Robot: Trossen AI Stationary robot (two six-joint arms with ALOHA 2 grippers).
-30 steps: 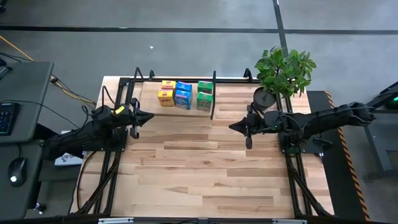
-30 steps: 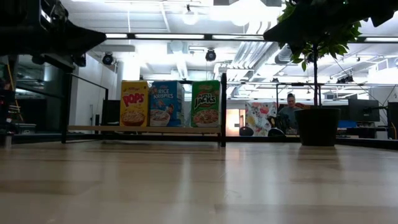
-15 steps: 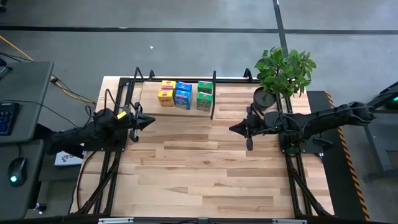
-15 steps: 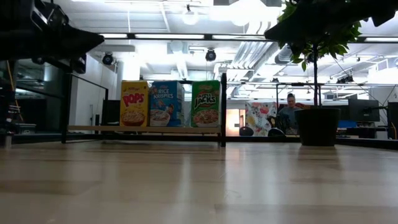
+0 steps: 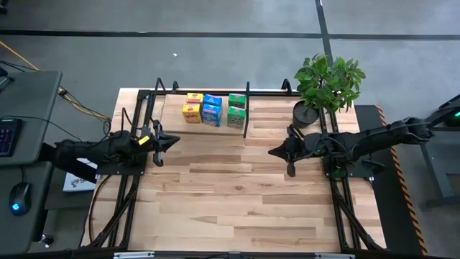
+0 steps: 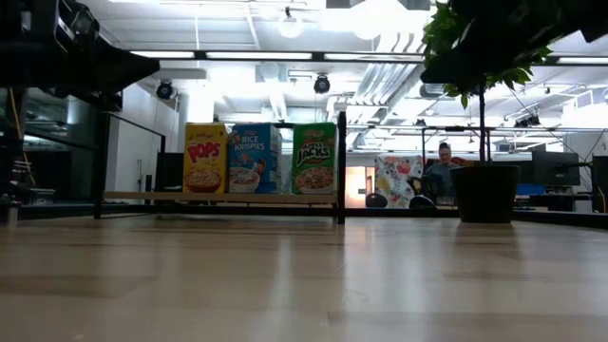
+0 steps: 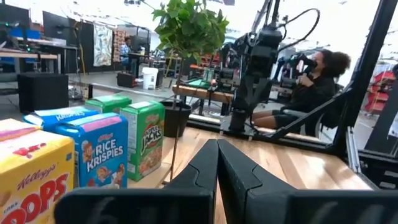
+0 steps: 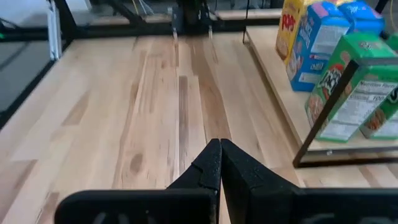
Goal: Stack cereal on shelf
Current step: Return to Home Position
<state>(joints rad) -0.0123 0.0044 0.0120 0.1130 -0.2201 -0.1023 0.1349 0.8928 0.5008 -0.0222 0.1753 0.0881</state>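
Note:
The cereal boxes stand upright in pairs on the shelf (image 5: 176, 124) at the table's far side: yellow (image 5: 192, 108), blue (image 5: 212, 109) and green (image 5: 236, 111). In the low view, yellow (image 6: 205, 158), blue (image 6: 254, 158) and green (image 6: 313, 158) fronts line up on the board (image 6: 152, 197), left of the black divider (image 6: 341, 166). My left gripper (image 5: 176, 142) hovers shut and holding nothing, near the shelf's left end (image 7: 217, 146). My right gripper (image 5: 271, 152) hovers shut and holding nothing, right of the divider (image 8: 220, 146).
A potted plant (image 5: 327, 83) stands at the far right corner, its dark pot (image 6: 484, 193) resting on the tabletop. Bare wood spreads between the arms and toward the near edge. Beyond the table, people sit in the room (image 6: 443, 171) (image 7: 317, 81).
My left arm has turned a little. Its shut gripper has slipped a little toward the near edge and now points across the table toward the right arm, not slanting toward the shelf. The boxes have stayed in place.

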